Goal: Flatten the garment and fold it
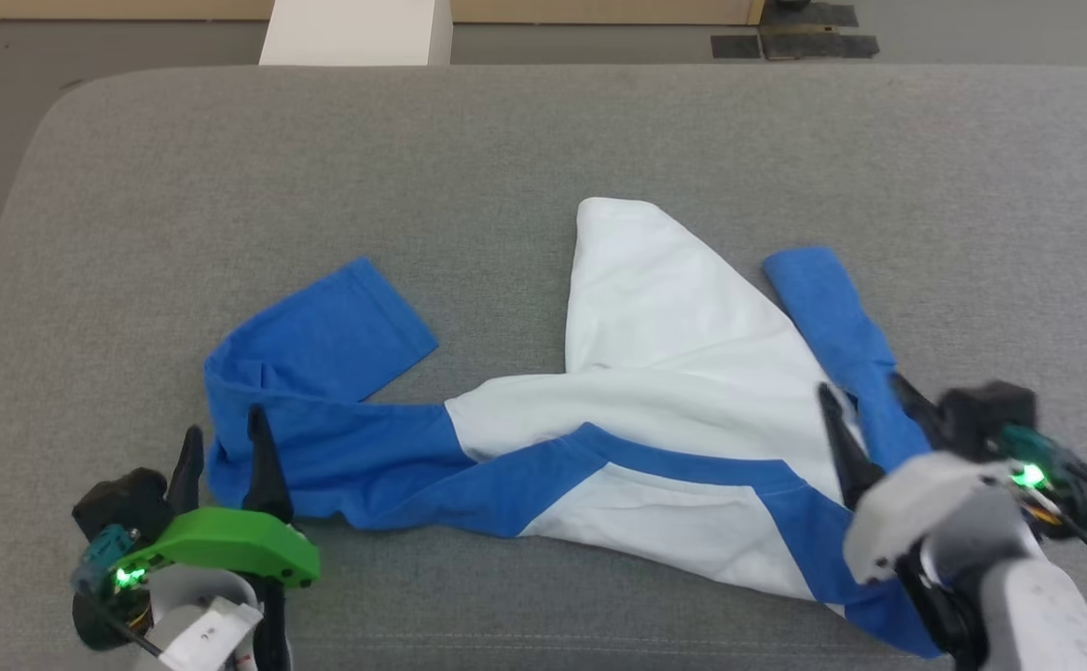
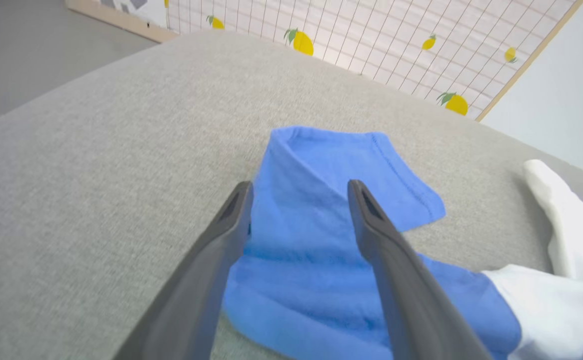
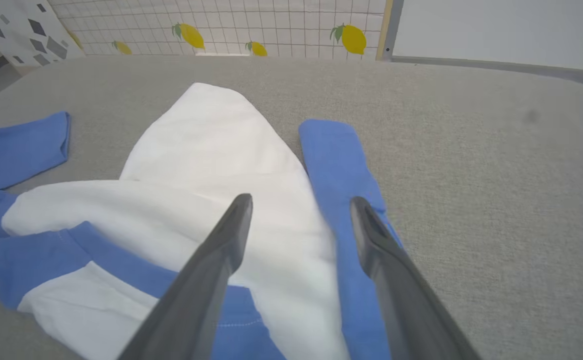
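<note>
The garment (image 1: 655,317), a white T-shirt with royal-blue sleeves and neckband, lies crumpled across the grey cushion (image 1: 506,140). One blue sleeve (image 1: 320,326) folds back at the left; the other blue sleeve (image 1: 832,317) runs along the right. My left gripper (image 1: 224,431) stands open over the left sleeve's fold (image 2: 311,200), fingers apart with blue cloth between and below them. My right gripper (image 1: 865,389) is open above the seam where the white body (image 3: 211,150) meets the right sleeve (image 3: 336,160). Neither holds cloth.
The cushion's rounded far edge (image 1: 543,75) drops to a grey floor with a white block (image 1: 357,33) behind it. A lemon-print grid panel (image 2: 371,40) stands beyond the cushion. Bare cushion stretches left, far and right of the shirt.
</note>
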{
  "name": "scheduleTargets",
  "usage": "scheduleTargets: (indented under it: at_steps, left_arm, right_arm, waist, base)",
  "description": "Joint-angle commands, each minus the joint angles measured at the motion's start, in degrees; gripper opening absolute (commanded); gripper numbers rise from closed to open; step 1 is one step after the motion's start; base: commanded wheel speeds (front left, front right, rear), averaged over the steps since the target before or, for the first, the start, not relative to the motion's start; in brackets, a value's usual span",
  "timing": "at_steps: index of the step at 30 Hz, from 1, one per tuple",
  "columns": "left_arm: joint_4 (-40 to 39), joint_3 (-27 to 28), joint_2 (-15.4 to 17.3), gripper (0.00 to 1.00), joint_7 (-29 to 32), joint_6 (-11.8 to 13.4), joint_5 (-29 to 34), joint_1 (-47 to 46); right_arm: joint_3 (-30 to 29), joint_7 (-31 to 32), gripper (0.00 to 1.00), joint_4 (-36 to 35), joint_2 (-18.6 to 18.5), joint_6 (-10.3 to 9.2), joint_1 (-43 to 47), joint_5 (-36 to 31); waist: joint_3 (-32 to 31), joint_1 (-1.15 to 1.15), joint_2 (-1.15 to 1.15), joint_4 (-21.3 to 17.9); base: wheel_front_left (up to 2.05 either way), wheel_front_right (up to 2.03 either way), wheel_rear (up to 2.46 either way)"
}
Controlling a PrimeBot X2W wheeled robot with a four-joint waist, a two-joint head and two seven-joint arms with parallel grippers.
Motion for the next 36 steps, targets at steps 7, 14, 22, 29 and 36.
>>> scheduleTargets:
  at_steps: [7,14,22,29,36]
  left_arm:
    - [-8.7,0.5,-2.7,1.0,-2.3,-3.4,7.5,-1.6]
    - [-12.5,1.5,-5.1,1.0,-2.3,-6.2,11.5,-3.3]
    - [-12.5,1.3,-5.8,1.0,-2.3,-7.1,12.1,-4.7]
    - [-12.5,0.1,-5.8,1.0,-2.3,-6.3,10.4,-5.6]
    - [-12.4,-1.2,-5.8,1.0,-2.3,-5.9,9.7,-7.2]
  right_arm:
    - [7.0,9.9,1.0,9.8,-3.3,-0.09,-12.7,-0.6]
    - [11.2,20.9,1.0,20.3,-5.5,-0.09,-22.6,0.7]
    - [13.4,30.6,0.3,27.6,-7.6,-0.09,-28.2,1.6]
    - [12.5,21.3,0.0,28.2,-7.8,-0.09,-37.3,-1.6]
    - [9.9,7.7,0.0,30.8,-4.9,-0.09,-50.3,-7.7]
  waist:
    - [4.2,0.0,0.0,3.0]
    - [8.1,0.0,0.0,6.0]
    - [10.6,0.0,0.0,8.5]
    - [12.1,0.0,0.0,9.4]
    - [13.2,0.0,0.0,10.8]
  base:
    - [0.0,0.0,0.0]
    - [0.0,0.0,0.0]
    - [0.0,0.0,0.0]
    - [0.0,0.0,0.0]
    - [0.0,0.0,0.0]
